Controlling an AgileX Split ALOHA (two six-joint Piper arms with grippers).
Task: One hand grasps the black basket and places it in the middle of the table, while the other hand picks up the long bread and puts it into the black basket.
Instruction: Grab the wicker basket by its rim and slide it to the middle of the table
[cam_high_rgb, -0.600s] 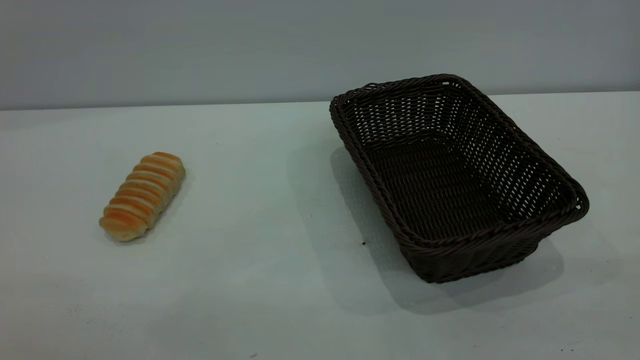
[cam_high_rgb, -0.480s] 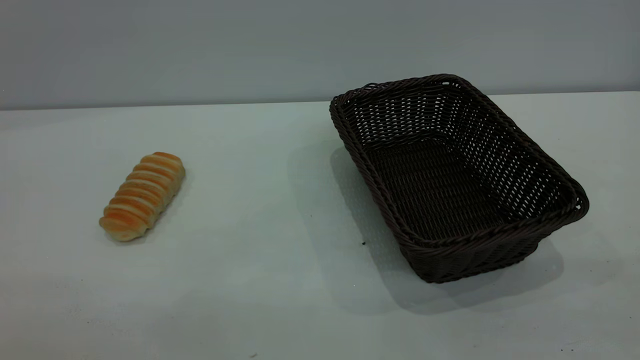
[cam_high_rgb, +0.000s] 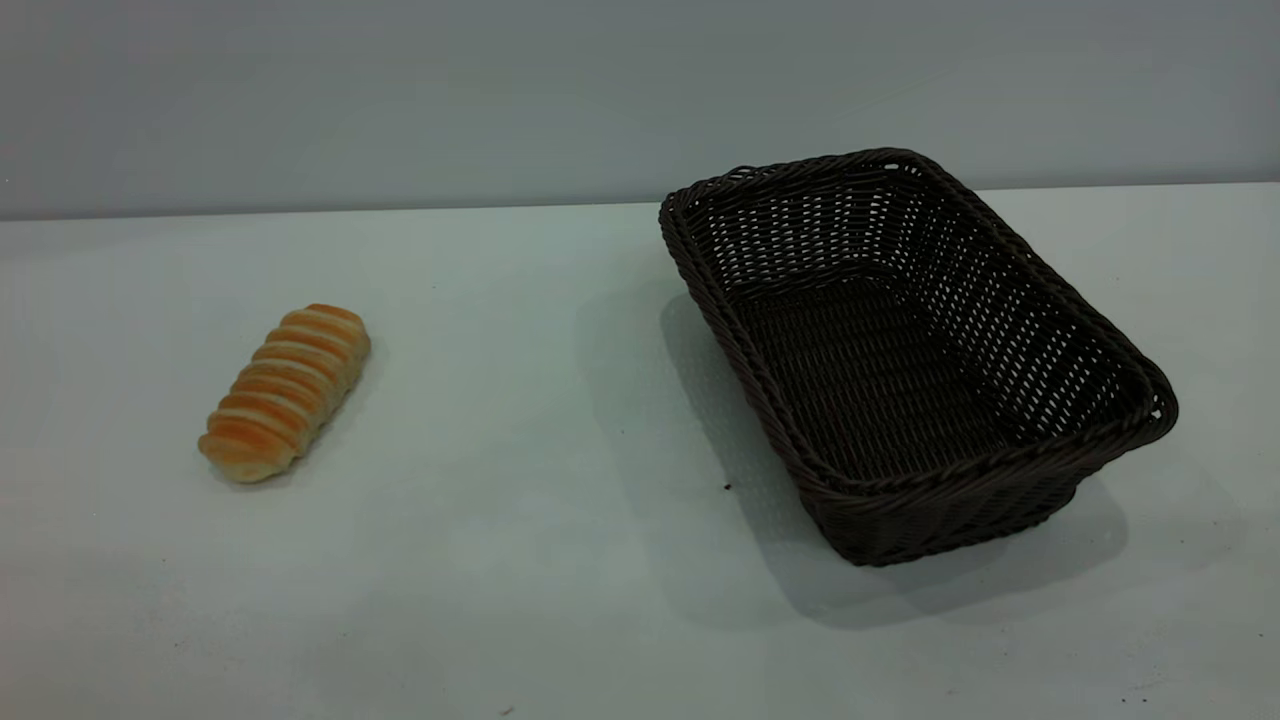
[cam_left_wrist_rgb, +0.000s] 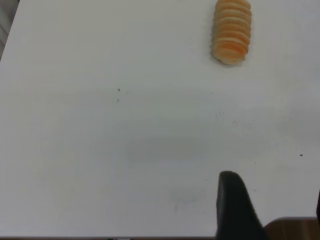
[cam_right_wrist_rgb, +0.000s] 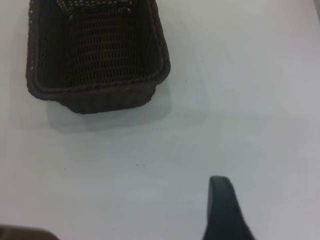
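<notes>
Exterior view showed a pale white-grey bench (cam_high_rgb: 560, 560) with a few tiny dark specks, backed by a plain grey wall (cam_high_rgb: 400, 100). The long bread (cam_high_rgb: 286, 392) lay toward the left side of the bench, angled, with bare surface all around it. The black basket (cam_high_rgb: 905, 350) sat on the right side, upright and empty, turned at a slant, well apart from the bread.

Nothing had shifted since the earlier exterior frames: bread and basket lay in the same spots, and neither arm had come into that view.

Between bread and basket the middle of the bench lay open. In the left wrist view one dark finger (cam_left_wrist_rgb: 235, 207) of the left pincer showed high over the bench near its wooden edge (cam_left_wrist_rgb: 292, 229), the bread far ahead of it; how wide that pincer stood could not be told. In the right wrist view one finger (cam_right_wrist_rgb: 222, 210) of the right pincer hung short of the basket's near end, holding nothing visible; its opening could not be told either.
</notes>
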